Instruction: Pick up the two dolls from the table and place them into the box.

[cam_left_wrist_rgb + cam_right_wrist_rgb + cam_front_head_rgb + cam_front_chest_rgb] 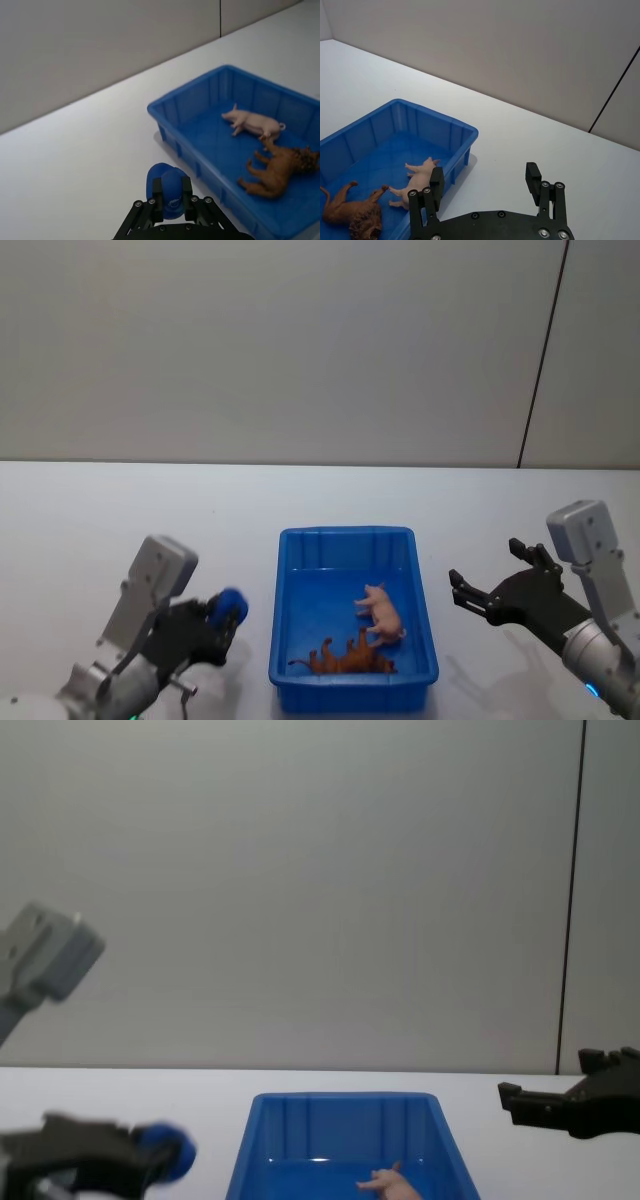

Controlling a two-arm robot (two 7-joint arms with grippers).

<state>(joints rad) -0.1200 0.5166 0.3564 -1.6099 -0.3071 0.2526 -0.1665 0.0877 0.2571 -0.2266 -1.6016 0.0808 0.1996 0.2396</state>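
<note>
The blue box (345,533) stands on the white table (100,510) between my arms. Both dolls lie inside it: the pale pink doll (382,612), a pig on its side, and the orange-brown doll (350,656), a lion near the front wall. My left gripper (228,612) hovers left of the box, shut on a small blue round object (167,182). My right gripper (485,570) hangs open and empty right of the box. The wrist views show the pink doll (252,121) (420,177) and the orange-brown doll (277,167) (355,210) touching end to end.
A plain grey wall rises behind the table, with a dark vertical seam (540,360) at the right. Bare white tabletop stretches on both sides of the box and behind it.
</note>
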